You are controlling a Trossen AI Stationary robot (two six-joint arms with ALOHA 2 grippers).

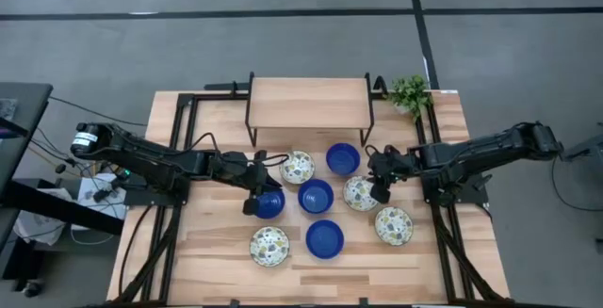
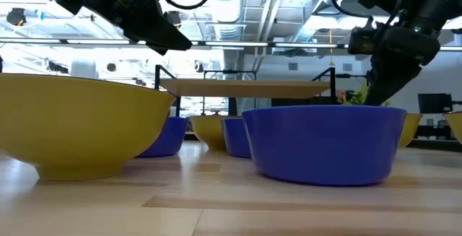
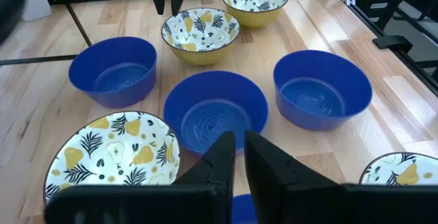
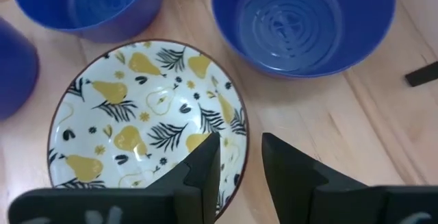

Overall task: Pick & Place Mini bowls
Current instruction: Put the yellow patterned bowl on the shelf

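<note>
This is a robotics lab or test bay inside a large industrial hall. The wooden table [image 1: 226,261] stands on a bare grey concrete floor [image 1: 283,35] marked with dark lines. Two dark robot arms are bolted to a black metal frame [image 1: 184,110] along the table's edges, and loose cables [image 1: 57,157] trail beside the table. Beyond the table, the low view shows an open ceiling with exposed ducts [image 2: 238,5], pipes and strip lights.
</note>
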